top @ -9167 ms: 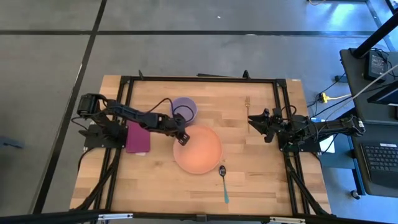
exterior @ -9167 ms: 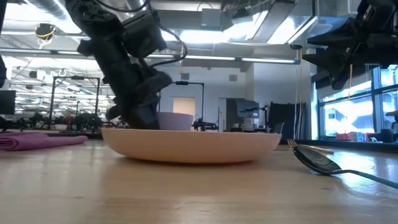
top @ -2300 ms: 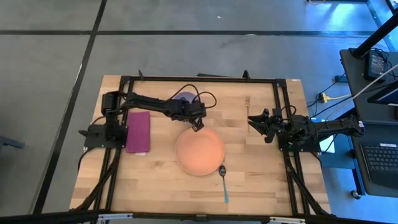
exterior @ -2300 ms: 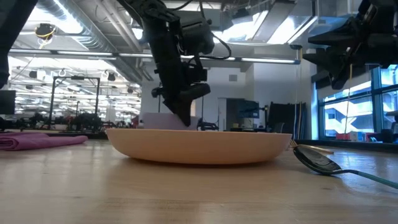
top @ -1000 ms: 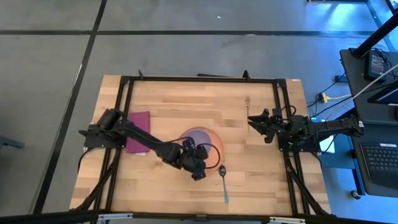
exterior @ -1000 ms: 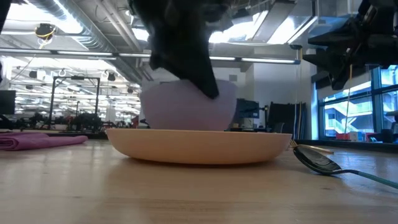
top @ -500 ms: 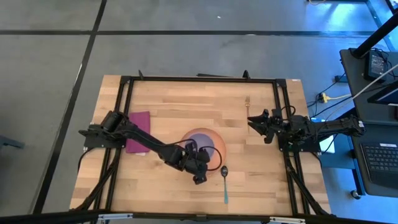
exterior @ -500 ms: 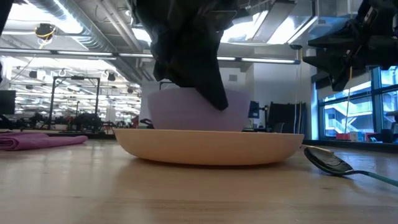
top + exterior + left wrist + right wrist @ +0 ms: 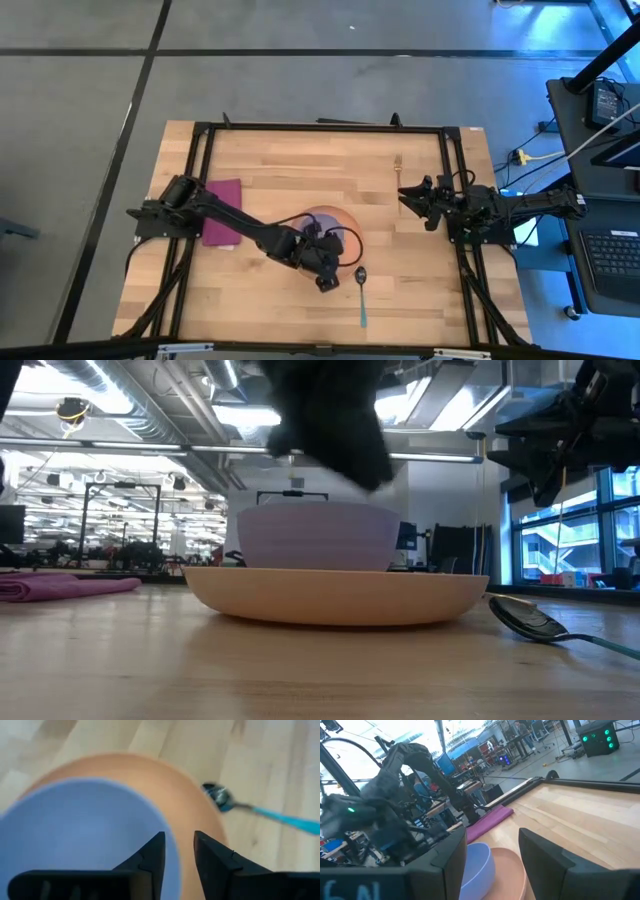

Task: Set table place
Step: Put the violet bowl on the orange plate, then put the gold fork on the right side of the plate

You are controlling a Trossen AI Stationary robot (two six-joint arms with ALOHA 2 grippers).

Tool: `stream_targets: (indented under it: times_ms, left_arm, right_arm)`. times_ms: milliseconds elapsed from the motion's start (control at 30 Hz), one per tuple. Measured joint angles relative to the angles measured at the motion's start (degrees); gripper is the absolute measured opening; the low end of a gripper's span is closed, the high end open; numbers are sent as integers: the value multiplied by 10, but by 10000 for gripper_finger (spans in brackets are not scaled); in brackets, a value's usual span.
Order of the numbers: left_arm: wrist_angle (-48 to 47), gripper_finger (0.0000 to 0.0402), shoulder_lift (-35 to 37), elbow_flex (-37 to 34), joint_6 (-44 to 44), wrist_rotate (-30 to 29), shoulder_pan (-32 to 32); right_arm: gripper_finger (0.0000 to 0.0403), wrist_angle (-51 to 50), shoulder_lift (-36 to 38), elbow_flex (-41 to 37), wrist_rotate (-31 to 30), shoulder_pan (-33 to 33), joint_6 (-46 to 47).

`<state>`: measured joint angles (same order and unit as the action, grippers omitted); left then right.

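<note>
Lavender round bowl (image 9: 318, 536) sits in peach-orange round plate (image 9: 335, 596) mid-counter (image 9: 420, 290). Left pincer (image 9: 179, 851) released, fingers astride bowl rim. Right pincer (image 9: 404, 197) released, near slim gold fork (image 9: 398, 166). Teal-handled dark spoon (image 9: 361, 292) beside plate.

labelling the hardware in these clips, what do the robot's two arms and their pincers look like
Both arms are dark, near-black jointed links with loose black cables looping alongside. The left pincer has two matte black, flat, wedge-shaped fingers tapering to blunt tips. The right pincer has the same dark, broad, slab-like fingers. No markings are visible.
</note>
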<state>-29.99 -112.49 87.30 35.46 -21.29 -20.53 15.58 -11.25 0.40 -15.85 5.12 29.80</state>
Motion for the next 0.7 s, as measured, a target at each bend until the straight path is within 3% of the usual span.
stream_targets:
  times_ms: [300,700]
  left_arm:
    - [-32,82,2,113,2,24,-36]
    - [-36,70,-13,118,59,-3,-54]
  right_arm:
    - [181,0,0,0,8,0,4]
    - [182,76,0,0,96,0,5]
